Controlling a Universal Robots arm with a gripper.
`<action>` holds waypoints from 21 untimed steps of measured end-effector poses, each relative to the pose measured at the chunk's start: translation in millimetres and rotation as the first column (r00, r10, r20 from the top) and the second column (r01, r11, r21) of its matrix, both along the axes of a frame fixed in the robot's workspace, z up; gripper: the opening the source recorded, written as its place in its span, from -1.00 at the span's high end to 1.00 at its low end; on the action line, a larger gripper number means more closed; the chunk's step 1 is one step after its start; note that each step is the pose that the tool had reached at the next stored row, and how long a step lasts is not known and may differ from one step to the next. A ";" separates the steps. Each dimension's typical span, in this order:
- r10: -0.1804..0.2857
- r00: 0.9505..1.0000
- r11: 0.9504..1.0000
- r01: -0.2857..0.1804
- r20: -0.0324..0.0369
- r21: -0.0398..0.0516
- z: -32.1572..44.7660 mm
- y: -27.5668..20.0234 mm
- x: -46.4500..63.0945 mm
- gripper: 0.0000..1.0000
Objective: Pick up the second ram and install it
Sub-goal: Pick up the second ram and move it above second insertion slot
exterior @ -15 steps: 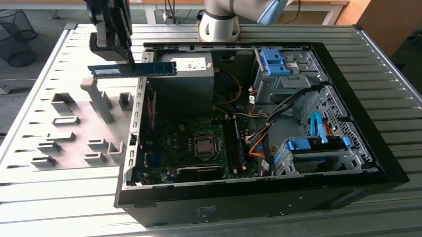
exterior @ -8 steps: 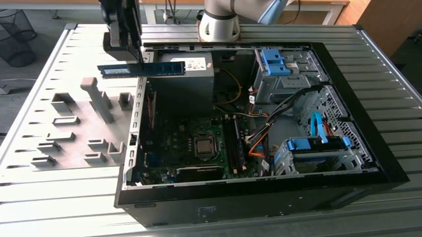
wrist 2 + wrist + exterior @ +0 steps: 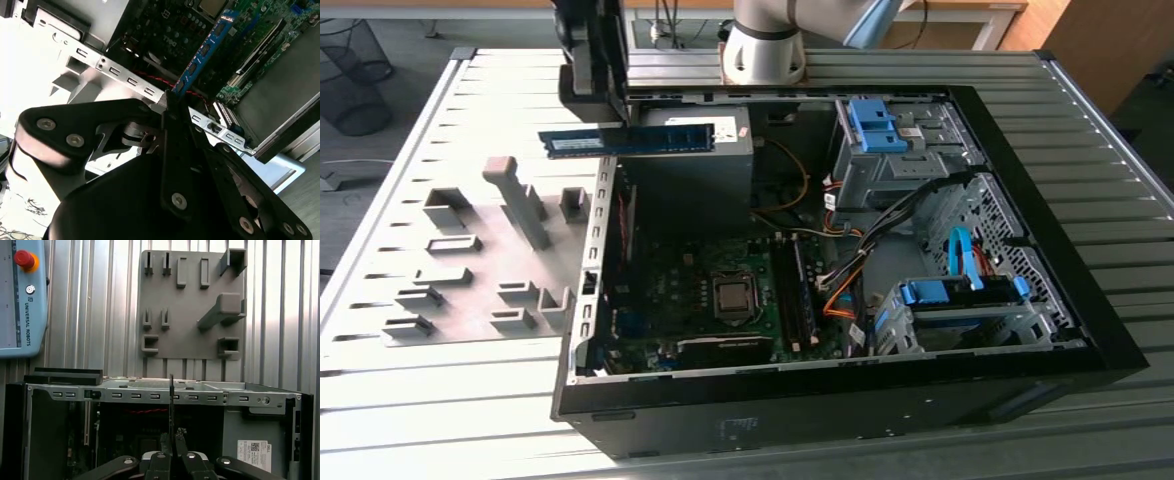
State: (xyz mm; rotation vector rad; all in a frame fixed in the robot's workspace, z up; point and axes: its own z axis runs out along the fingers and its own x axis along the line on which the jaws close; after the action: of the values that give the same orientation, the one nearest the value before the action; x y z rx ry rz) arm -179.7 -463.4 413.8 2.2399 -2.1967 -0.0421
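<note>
While aloft, tool (image 3: 172, 100) tight on ram (image 3: 205, 50).

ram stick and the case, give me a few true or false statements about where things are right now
1. The computer case lies open on the table. True.
2. The gripper is shut on the ram stick. True.
3. The ram stick lies on the table. False: it is held in the air over the case's wall.
4. The grey fixture plate sits inside the case. False: it lies on the table beside the case.
</note>
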 end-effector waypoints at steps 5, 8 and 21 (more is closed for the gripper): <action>0.000 1.000 1.000 0.000 0.000 0.000 0.0 0.0 7.1 0.72; 0.000 1.000 1.000 0.000 0.000 0.000 0.0 0.0 12.2 0.72; -0.001 1.000 1.000 0.001 0.000 0.000 0.0 0.1 57.3 0.72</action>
State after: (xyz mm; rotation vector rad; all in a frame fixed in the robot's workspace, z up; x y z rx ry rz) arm -122.4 -463.3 413.8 2.2388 -2.1978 -0.0420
